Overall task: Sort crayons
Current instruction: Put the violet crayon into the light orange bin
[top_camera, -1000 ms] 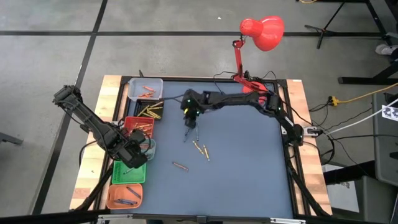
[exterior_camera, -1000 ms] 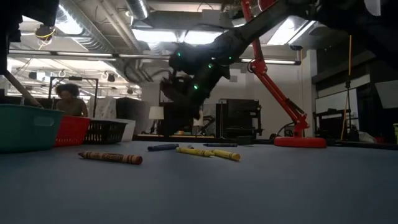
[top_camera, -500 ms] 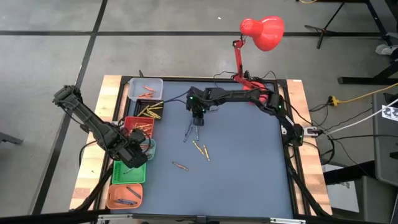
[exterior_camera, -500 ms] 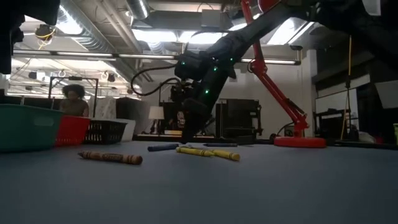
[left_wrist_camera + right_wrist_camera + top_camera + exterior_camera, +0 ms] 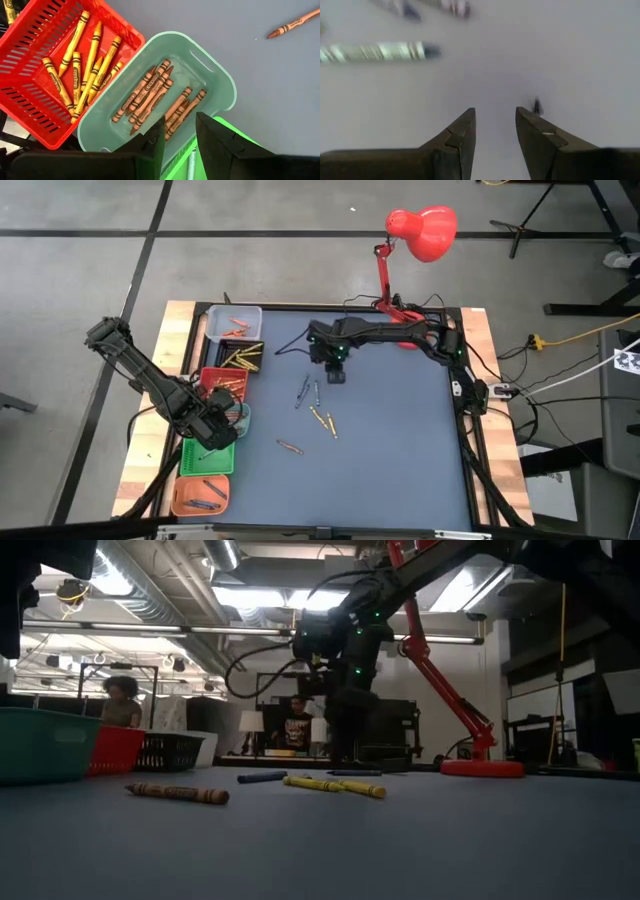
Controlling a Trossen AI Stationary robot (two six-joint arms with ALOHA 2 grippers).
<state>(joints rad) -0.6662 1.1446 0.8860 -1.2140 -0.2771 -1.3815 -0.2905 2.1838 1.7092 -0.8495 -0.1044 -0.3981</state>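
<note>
The right gripper (image 5: 337, 375) is open and empty over the blue table (image 5: 400, 460), near some loose crayons (image 5: 312, 404). The left gripper (image 5: 176, 132) is open too, above the pale green bin (image 5: 220, 82) of brown crayons (image 5: 152, 95).

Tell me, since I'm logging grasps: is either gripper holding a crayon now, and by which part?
Nothing is held. The right gripper is open over bare table; the left gripper is open and empty above the pale green bin.

Red bin (image 5: 30, 80): yellow crayons (image 5: 80, 65). Pale-green bin (image 5: 220, 80): brown crayons (image 5: 150, 95). Blue-grey mat (image 5: 400, 440).
</note>
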